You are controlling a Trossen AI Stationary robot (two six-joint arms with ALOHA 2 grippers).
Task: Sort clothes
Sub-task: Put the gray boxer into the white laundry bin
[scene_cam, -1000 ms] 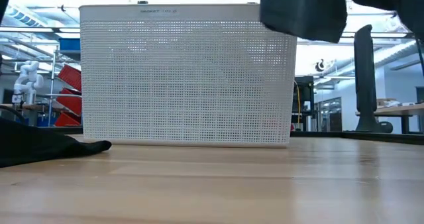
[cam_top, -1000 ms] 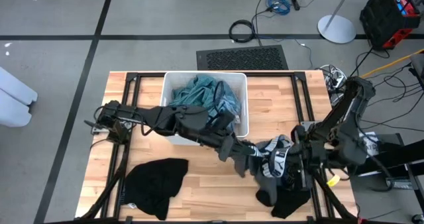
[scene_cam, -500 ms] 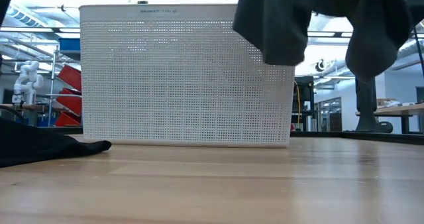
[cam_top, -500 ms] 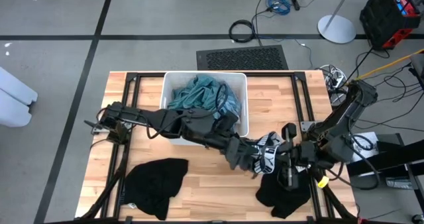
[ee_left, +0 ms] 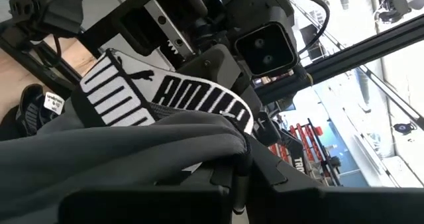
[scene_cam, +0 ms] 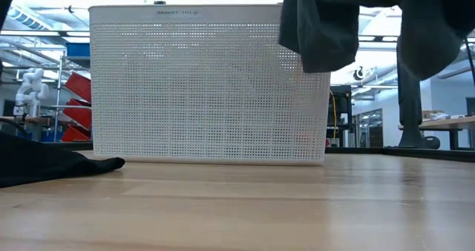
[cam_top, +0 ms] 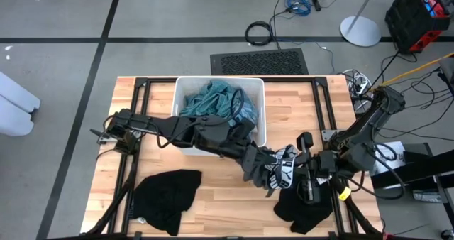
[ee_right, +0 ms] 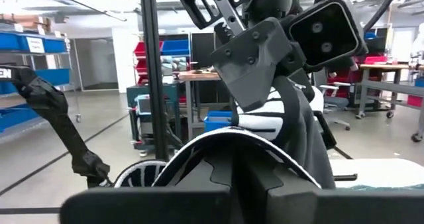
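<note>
Since a second ago the right gripper has shifted slightly toward the picture's left, both grippers holding the dark grey garment with a black-and-white lettered waistband [cam_top: 284, 170] clear of the black pile; in the low view its hanging folds [scene_cam: 319, 28] now dangle at upper right, off the wooden table [cam_top: 227, 197].

The garment is stretched roughly left to right in the high view, lower right of centre, its waistband running between the two grippers.

Counted in the high view: one grey garment held, one black garment [cam_top: 167, 197] spread at lower left, one black heap [cam_top: 301, 208] at lower right, and one bundle of teal and light blue clothes [cam_top: 216, 101] inside the single white perforated plastic bin [cam_top: 259, 126] at top centre.

The left arm reaches diagonally from the left edge past the bin, its left gripper [cam_top: 264, 170] clenched on the grey fabric. The right arm bends in from the right edge, its right gripper [cam_top: 303, 170] clamped on the waistband's other end.
</note>
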